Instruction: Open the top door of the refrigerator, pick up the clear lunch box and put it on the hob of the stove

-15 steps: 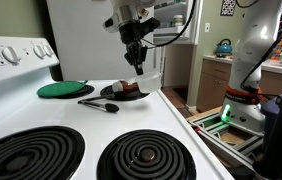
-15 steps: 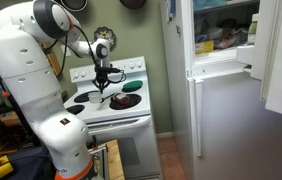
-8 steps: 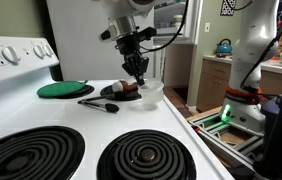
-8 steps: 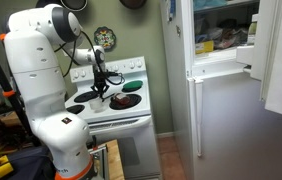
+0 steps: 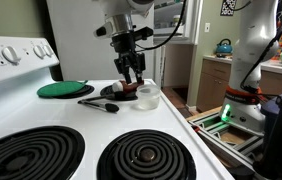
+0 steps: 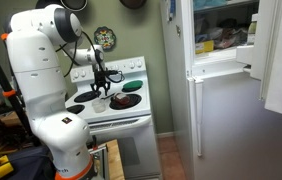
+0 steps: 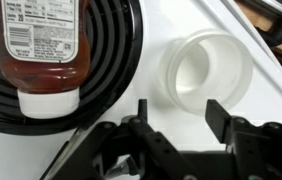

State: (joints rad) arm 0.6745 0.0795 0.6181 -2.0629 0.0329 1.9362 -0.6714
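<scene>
The clear lunch box (image 5: pixel 148 96) stands on the white hob (image 5: pixel 91 125) of the stove, at its right edge beside a coil burner with a ketchup bottle on it. My gripper (image 5: pixel 131 70) hangs just above and left of it, open and holding nothing. In the wrist view the lunch box (image 7: pixel 206 68) lies past the spread fingertips of the gripper (image 7: pixel 181 112), apart from them. From farther off, the gripper (image 6: pixel 101 88) is over the stove (image 6: pixel 116 112). The refrigerator (image 6: pixel 231 120) stands to the right, its top door (image 6: pixel 281 55) swung open.
A ketchup bottle (image 7: pixel 43 45) lies across a coil burner (image 7: pixel 116 50). A green disc (image 5: pixel 65 89) and a black utensil (image 5: pixel 99 105) lie on the hob behind two front burners (image 5: pixel 141 155). The robot's white base (image 6: pixel 51 120) stands left of the stove.
The gripper came down to the hob with the lunch box, then opened and let it go. The box now stands on the hob by itself.
</scene>
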